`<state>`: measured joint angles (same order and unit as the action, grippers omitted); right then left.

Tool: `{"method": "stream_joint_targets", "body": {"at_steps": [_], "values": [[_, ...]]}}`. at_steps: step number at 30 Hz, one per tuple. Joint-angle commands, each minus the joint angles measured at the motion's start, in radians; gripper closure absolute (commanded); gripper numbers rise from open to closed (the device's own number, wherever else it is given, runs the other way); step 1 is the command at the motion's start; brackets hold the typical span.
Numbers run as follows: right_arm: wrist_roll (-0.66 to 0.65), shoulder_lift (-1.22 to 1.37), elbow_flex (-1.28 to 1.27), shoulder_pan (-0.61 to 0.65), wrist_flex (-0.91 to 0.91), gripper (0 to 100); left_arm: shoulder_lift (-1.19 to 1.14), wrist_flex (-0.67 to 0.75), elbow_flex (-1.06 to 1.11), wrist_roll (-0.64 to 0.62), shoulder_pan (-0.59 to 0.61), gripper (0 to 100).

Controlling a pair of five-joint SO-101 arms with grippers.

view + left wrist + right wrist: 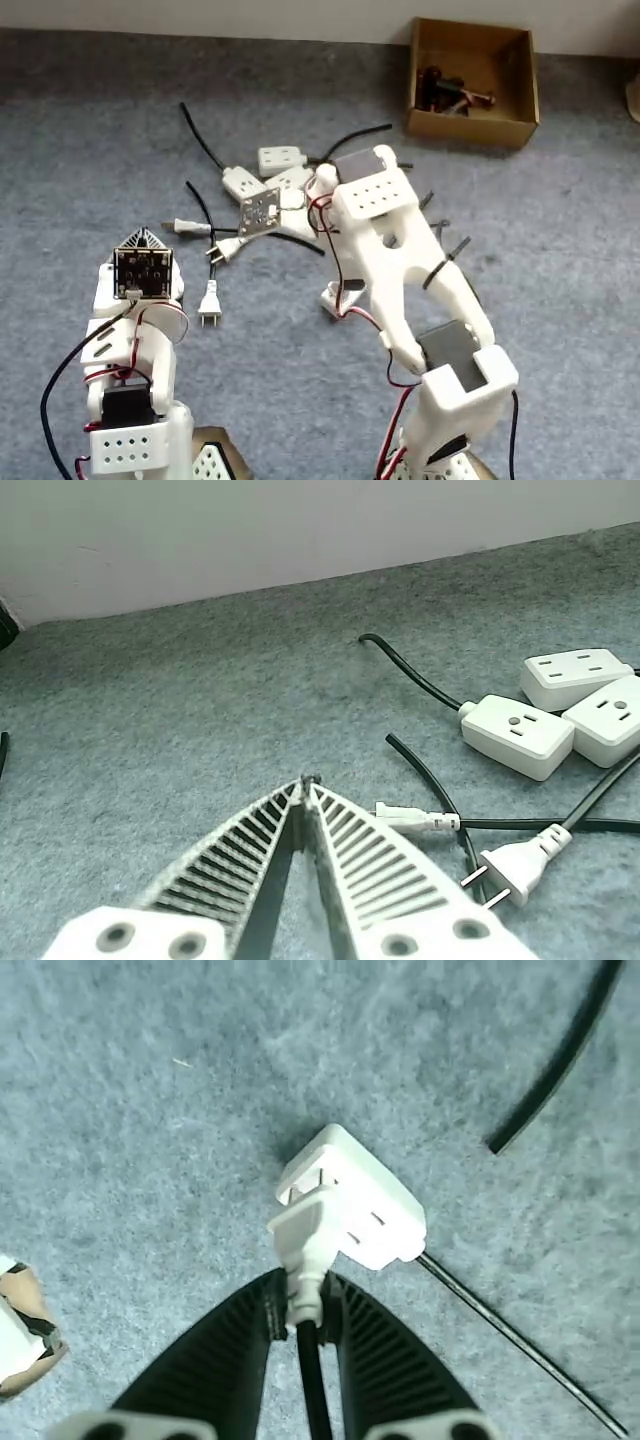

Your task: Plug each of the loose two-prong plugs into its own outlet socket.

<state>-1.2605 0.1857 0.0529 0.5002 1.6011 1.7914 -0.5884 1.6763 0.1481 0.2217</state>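
Gripping a white two-prong plug (305, 1240) by its rear end, right end effector (305, 1298) has its black fingers (262, 1332) shut tight on either side of the plug body, with the black cord running back between them. The plug head touches the face of a white outlet socket (368, 1203) lying on the grey table (100, 150). Cannot tell whether the prongs are seated.

High view: the right arm runs from lower right to frame centre. Three more sockets (281, 159) are clustered just above centre, touching or nearly so. Three loose plugs (210, 303) lie left of centre, near one another, the lowest one's black cord (200, 135) trailing toward upper left, the other two's toward the right.

Left end effector (308, 782) sits at lower left, its white ribbed fingers (370, 865) closed tip to tip, holding nothing.

A cardboard box (520, 110) stands at upper right.
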Motion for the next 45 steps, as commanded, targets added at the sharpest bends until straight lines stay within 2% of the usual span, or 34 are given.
{"method": "stream_joint_targets", "body": {"at_steps": [1,34,45], "values": [[0.012,-0.018,0.010,-0.015,-0.008,99.3,0.012,-0.002,0.019,0.008,0.002,99],[-0.031,-0.022,0.012,-0.031,0.019,99.3,0.012,-0.002,0.019,0.009,0.002,99],[-0.044,-0.022,0.002,0.045,0.025,99.3,0.012,-0.002,0.019,0.009,0.002,99]]}}
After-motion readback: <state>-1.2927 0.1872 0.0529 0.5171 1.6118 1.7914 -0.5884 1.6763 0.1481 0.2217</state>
